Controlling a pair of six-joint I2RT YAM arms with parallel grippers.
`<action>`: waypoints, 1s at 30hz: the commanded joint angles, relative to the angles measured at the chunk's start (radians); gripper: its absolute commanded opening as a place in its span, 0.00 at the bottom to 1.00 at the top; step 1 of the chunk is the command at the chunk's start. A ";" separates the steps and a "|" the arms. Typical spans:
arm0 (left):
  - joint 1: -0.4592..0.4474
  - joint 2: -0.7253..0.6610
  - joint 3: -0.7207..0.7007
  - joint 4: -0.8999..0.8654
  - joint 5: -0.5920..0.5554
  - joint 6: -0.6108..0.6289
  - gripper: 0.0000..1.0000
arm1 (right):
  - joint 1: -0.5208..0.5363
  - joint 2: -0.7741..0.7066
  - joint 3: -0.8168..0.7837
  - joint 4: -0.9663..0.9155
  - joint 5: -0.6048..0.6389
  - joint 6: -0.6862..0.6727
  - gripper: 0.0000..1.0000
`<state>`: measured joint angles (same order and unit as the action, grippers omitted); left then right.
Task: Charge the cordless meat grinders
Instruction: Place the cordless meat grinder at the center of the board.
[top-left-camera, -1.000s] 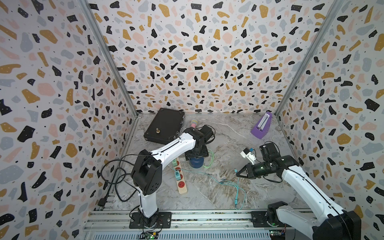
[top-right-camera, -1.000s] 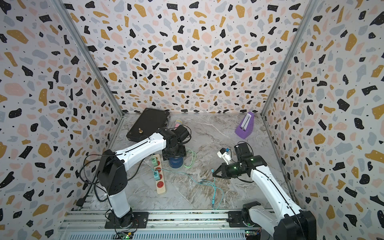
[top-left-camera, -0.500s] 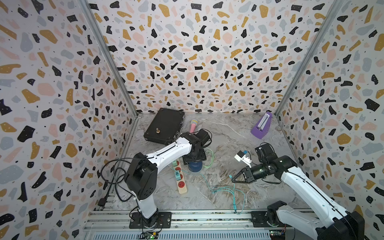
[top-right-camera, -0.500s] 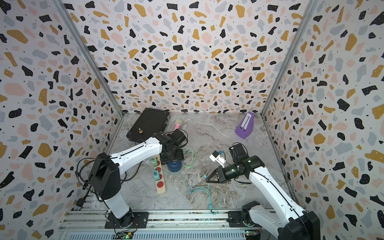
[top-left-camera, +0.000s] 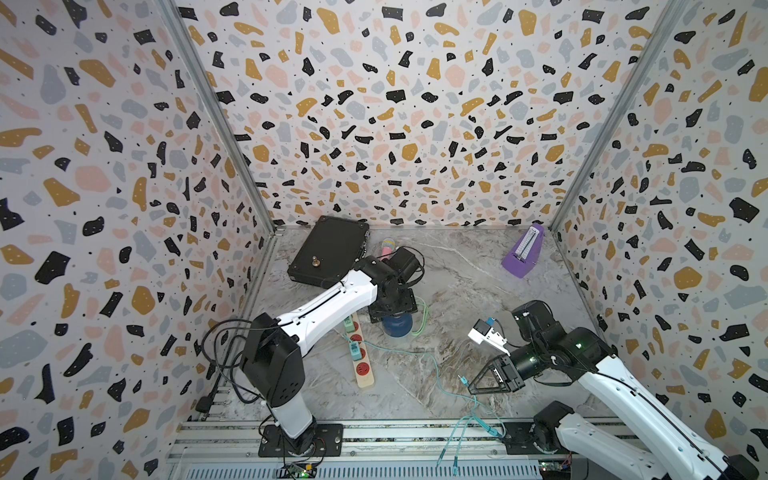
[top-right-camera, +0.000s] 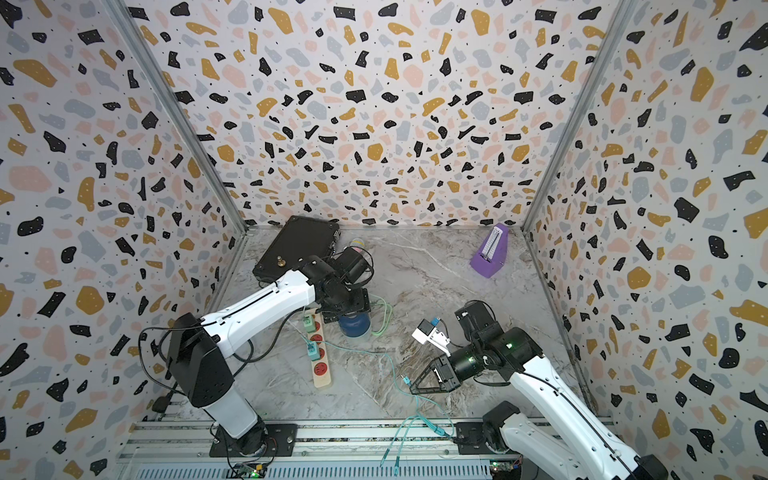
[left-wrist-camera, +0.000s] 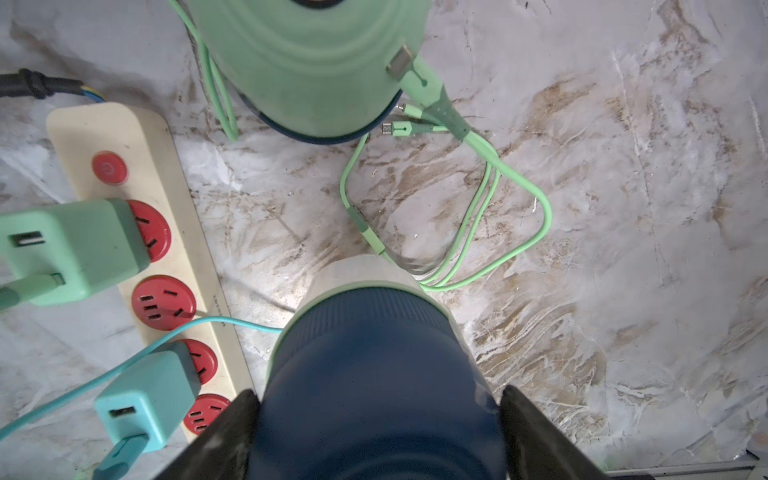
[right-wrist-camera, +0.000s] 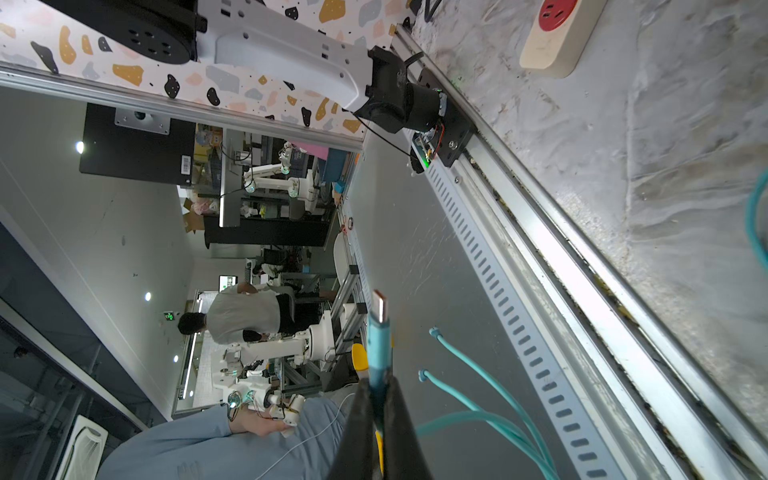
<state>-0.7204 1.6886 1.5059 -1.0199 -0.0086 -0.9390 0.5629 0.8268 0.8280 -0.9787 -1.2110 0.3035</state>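
You have the navy grinder (left-wrist-camera: 374, 340) standing on the worktop (top-left-camera: 457, 282) at centre-left of the frame in both top views, just beside the power strip (left-wrist-camera: 174, 174). Your left gripper (left-wrist-camera: 376, 395) sits over it with its fingers (left-wrist-camera: 232, 432) spread wide, pressed against the 2 flanks of the dome. The mint grinder (left-wrist-camera: 307, 62) stands just beyond it, hidden under the wrist in the top views. Its green cable (left-wrist-camera: 478, 143) is already seated in a port low on its side wall.

Your right gripper (right-wrist-camera: 376, 386), lower right of centre in the top views, is pinched narrow on the teal plug (right-wrist-camera: 379, 328), with the metal tip poking clear of the fingers.

Treat the navy grinder as a light, hard plastic shell. It will likely skid on the smooth worktop when the plug pushes in, so hold it by the ribbed band. Its port is not visible; judging by the mint grinder, look low on the wall. The plug is stiff and its cable limp, so grip the sleeve just behind the metal.
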 joint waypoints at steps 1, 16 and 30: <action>-0.017 -0.010 -0.011 0.039 -0.008 -0.006 0.65 | 0.014 -0.041 0.035 0.019 -0.015 0.089 0.00; -0.026 0.008 -0.216 0.134 -0.087 -0.064 0.64 | 0.015 -0.040 -0.003 0.140 0.050 0.192 0.00; -0.041 -0.211 -0.308 -0.075 -0.091 -0.086 0.61 | -0.006 0.149 0.030 0.171 0.109 0.095 0.00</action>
<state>-0.7597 1.5349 1.2007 -0.9821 -0.0631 -1.0145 0.5659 0.9615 0.8253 -0.8261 -1.1061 0.4400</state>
